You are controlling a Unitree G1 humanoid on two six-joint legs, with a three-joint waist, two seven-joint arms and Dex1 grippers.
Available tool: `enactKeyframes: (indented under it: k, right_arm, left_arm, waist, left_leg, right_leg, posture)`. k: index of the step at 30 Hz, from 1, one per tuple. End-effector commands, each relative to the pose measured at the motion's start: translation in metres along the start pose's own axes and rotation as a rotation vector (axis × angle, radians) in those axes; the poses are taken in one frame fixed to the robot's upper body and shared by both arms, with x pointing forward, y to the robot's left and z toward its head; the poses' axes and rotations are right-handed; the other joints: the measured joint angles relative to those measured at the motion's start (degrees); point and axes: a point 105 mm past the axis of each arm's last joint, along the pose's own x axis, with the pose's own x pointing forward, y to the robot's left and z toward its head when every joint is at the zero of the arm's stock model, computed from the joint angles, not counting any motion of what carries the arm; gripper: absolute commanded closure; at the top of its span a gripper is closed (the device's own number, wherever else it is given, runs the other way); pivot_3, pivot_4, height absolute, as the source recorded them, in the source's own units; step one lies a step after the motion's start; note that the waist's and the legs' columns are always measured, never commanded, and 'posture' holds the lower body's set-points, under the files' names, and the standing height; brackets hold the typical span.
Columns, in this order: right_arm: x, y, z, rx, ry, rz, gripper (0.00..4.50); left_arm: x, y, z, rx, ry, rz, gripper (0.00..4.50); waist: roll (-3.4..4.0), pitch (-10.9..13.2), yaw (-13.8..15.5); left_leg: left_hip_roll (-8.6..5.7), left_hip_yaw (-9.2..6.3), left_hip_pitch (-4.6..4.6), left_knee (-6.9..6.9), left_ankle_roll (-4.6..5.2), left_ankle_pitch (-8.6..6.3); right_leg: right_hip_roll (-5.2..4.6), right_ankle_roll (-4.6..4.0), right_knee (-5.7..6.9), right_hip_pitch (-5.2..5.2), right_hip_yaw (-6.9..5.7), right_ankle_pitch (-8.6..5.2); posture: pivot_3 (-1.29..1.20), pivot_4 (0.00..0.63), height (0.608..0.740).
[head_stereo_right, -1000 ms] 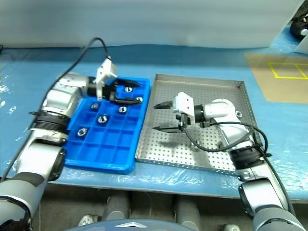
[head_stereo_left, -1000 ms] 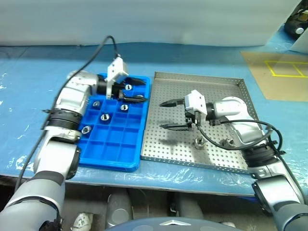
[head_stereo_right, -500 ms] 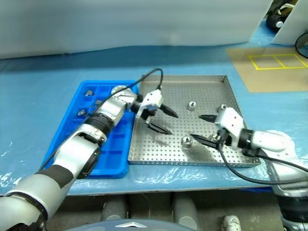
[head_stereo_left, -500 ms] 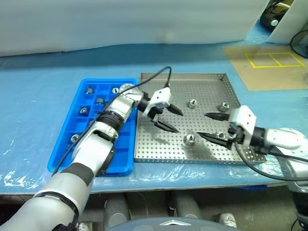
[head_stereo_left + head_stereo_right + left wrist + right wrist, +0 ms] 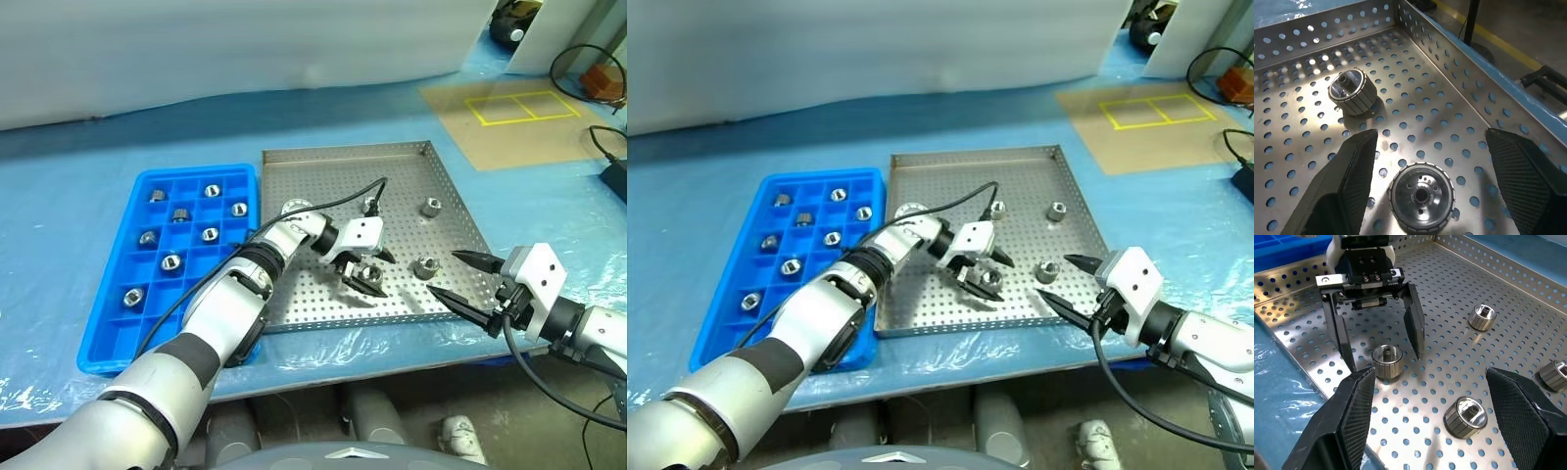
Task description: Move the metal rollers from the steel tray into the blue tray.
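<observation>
- The left gripper [image 5: 364, 275], fingers spread wide and empty, straddles one metal roller [image 5: 1387, 361] untouched.
- The steel tray [image 5: 411, 152] rim runs just beyond; bare floor surrounds.
- The right gripper [image 5: 458, 279] hangs open, empty.

Even overhead light is being cast; glare is being thrown off the steel tray [image 5: 1459, 93], and soft shadows are being dropped.
</observation>
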Motion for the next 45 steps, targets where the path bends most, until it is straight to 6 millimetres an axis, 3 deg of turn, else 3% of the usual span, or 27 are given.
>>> enactKeyframes:
  k: [1,16,19,23,36,41,45]
  right_arm:
    - [-0.004,0.000,0.012,-0.031,-0.033,-0.020,0.82]
    - [-0.002,0.000,0.014,-0.033,-0.031,-0.029,0.82]
    - [-0.001,-0.002,0.015,-0.035,-0.034,-0.029,0.82]
    - [0.001,-0.003,0.016,-0.039,-0.037,-0.026,0.82]
    - [0.011,-0.005,0.019,-0.043,-0.053,0.021,0.82]
    - [0.017,-0.003,0.020,-0.045,-0.056,0.072,0.82]
    - [0.024,-0.008,0.026,-0.064,-0.072,0.108,0.82]
  left_arm:
    - [0.005,0.008,0.002,0.067,0.048,0.052,0.80]
    - [0.007,0.005,-0.013,0.054,0.111,0.068,0.80]
    - [0.004,0.003,-0.015,0.052,0.109,0.055,1.40]
    - [0.002,0.002,-0.018,0.055,0.130,0.050,2.68]
    - [-0.012,0.010,-0.005,0.069,0.060,0.072,2.74]
    - [-0.030,0.021,0.018,0.082,-0.053,0.106,2.74]
    - [-0.056,0.025,0.031,0.096,-0.121,0.119,2.74]
  waist:
    - [0.01,-0.01,-0.29]
    - [0.18,-0.10,-2.27]
    - [0.18,-0.11,-2.76]
    - [0.19,-0.11,-3.33]
    - [0.20,-0.12,-3.21]
    - [0.20,-0.12,-2.83]
    - [0.19,-0.11,-2.57]
  left_leg:
    - [-0.01,0.00,-0.02,0.00,0.03,-0.02]
    - [-0.18,0.01,-0.22,0.00,0.64,-0.18]
    - [-0.23,0.01,-0.22,0.01,0.64,-0.18]
    - [-0.33,0.01,-0.23,0.02,0.69,-0.20]
    - [-0.44,0.01,-0.24,0.05,0.78,-0.24]
    - [-0.65,0.01,-0.24,0.02,0.84,-0.27]
    - [-0.88,0.17,-0.22,0.07,1.05,-0.38]
  right_leg:
    - [0.00,0.01,-0.05,0.00,0.00,0.01]
    - [-0.17,-0.02,-0.87,0.06,-0.03,0.48]
    - [-0.24,-0.02,-0.86,0.07,-0.04,0.48]
    - [-0.33,-0.02,-0.86,0.07,-0.09,0.48]
    - [-0.43,-0.02,-0.86,0.09,-0.19,0.49]
    - [-0.74,-0.02,-0.84,0.09,-0.19,0.48]
    - [-0.96,-0.02,-0.84,0.10,-0.17,0.48]
  posture:
    - [-0.68,0.150,0.740]
    - [-0.68,0.150,0.740]
    - [-0.67,0.150,0.740]
    - [-0.66,0.150,0.740]
    - [-0.59,0.150,0.740]
    - [-0.53,0.150,0.740]
    - [-0.48,0.150,0.740]
